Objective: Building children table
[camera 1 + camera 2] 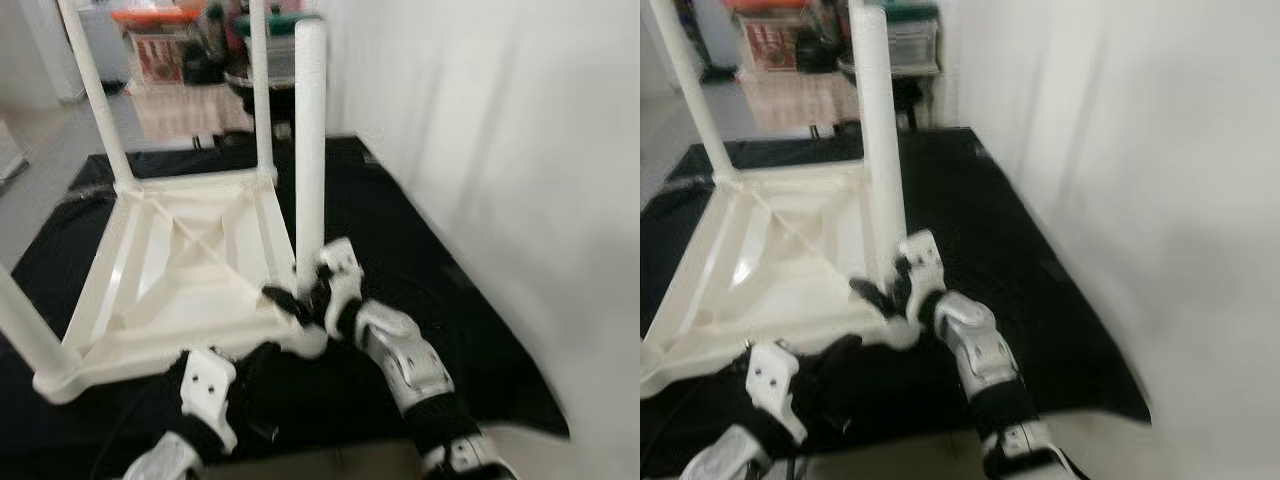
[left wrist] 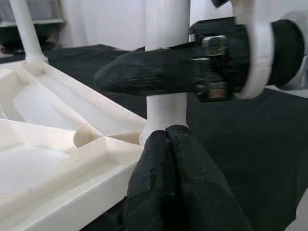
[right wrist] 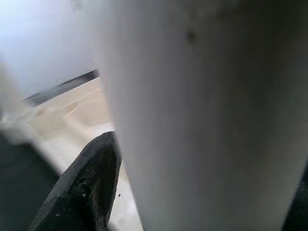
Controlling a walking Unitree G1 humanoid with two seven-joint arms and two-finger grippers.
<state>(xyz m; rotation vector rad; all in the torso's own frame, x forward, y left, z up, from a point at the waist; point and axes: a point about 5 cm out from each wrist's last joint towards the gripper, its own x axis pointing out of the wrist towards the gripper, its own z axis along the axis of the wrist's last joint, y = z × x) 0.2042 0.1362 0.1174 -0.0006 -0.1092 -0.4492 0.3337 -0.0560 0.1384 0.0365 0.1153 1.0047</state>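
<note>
We grip the upright leg (image 1: 310, 150) near its base with our right gripper (image 1: 290, 305), on the upturned table (image 1: 190, 270); our left gripper (image 2: 168, 192) rests closed, empty.

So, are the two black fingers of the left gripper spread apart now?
No, in the left wrist view the left gripper has its fingers pressed together, just below the base of the white table leg.

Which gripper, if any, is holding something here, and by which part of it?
The right gripper holds the near table leg low down, just above its socket in the upturned table top. The left gripper holds nothing, its fingers closed together.
</note>
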